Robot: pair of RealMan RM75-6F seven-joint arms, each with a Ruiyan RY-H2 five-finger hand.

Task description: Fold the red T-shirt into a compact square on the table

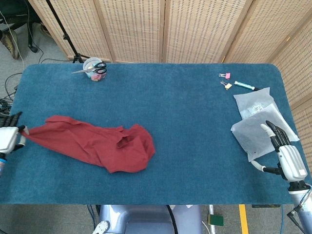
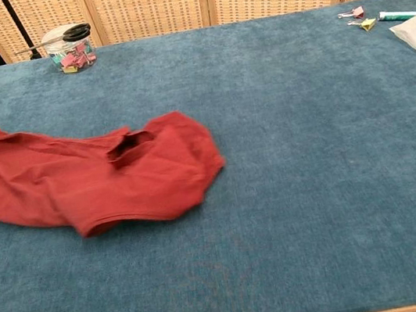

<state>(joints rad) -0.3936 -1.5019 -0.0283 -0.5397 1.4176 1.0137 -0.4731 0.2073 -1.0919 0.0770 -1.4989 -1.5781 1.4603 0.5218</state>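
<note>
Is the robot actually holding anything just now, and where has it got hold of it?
The left hand holds the red T-shirt by its far left end, at the table's edge. The right hand holds nothing.

Red T-shirt (image 1: 97,146): bunched into long, creased strip, lying flat on table's left half. Narrow end stretched out to left table edge; wider, rounded end toward table middle. Collar opening (image 2: 128,143) shows as dark gap near wide end. Fabric wrinkled, layers overlapping, not squared. In chest view, left end runs out of frame.
</note>
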